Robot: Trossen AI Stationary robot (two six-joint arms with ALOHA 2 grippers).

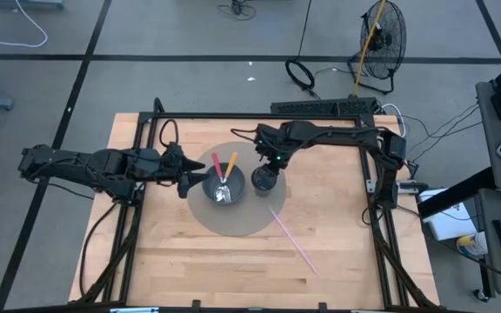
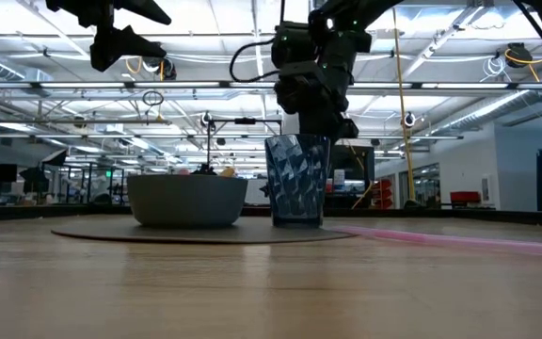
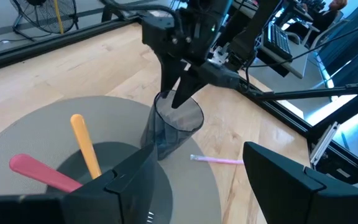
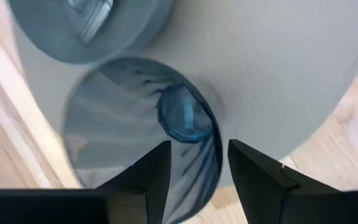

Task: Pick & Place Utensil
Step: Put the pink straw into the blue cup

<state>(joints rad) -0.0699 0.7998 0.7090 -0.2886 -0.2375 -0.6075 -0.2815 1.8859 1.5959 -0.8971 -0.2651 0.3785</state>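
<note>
- Two utensils stand in the grey bowl at the centre of the high view: a red one and an orange one.
- One more, a pink utensil, lies on the bare wooden table toward the lower right, well apart from the bowl.
- Just right of the bowl, a clear blue glass stands upright; both sit on a round grey mat.
- Right gripper hangs directly over the glass mouth, its fingers slightly parted and holding nothing.
- Left gripper hovers at the bowl's left edge, fingers spread wide and empty.
</note>
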